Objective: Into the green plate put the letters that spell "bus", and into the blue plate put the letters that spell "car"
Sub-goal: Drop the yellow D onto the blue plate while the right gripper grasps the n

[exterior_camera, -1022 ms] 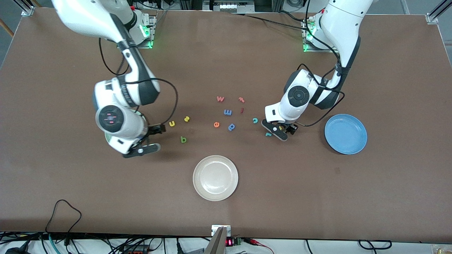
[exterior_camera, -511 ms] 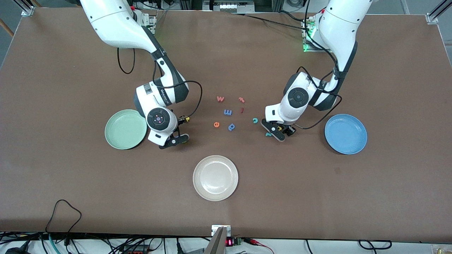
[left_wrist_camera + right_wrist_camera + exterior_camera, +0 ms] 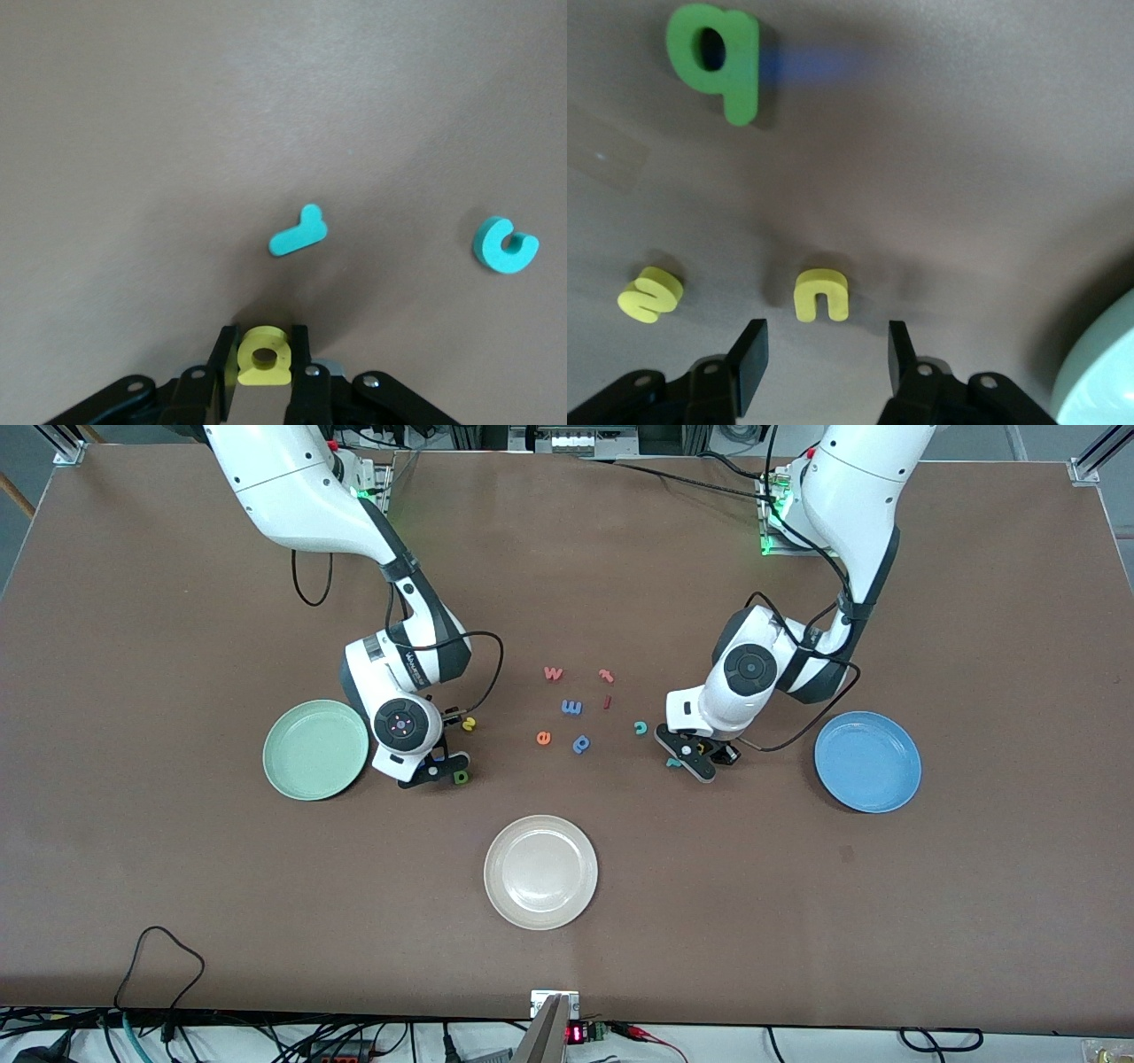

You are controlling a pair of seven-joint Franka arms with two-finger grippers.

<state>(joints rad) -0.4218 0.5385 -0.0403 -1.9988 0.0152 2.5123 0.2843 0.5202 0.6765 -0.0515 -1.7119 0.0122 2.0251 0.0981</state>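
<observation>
Between the left gripper's (image 3: 264,390) closed fingers the yellow "a" (image 3: 263,356) is gripped; the right gripper (image 3: 822,359) is spread before the yellow "u" (image 3: 821,296)

The right gripper (image 3: 822,354) hangs with fingers (image 3: 751,356) apart over the yellow u (image 3: 822,295), the s (image 3: 650,294) beside it, the green b (image 3: 718,58) apart, and a green plate (image 3: 1103,376) at the edge.

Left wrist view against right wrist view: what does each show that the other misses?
Left wrist only: the left pincer shut on the yellow "a", plus the teal "r" and teal "c". Right wrist only: the right pincer open at the yellow "u", plus the yellow "s", green "b" and green plate rim. Both: the brown table.
</observation>
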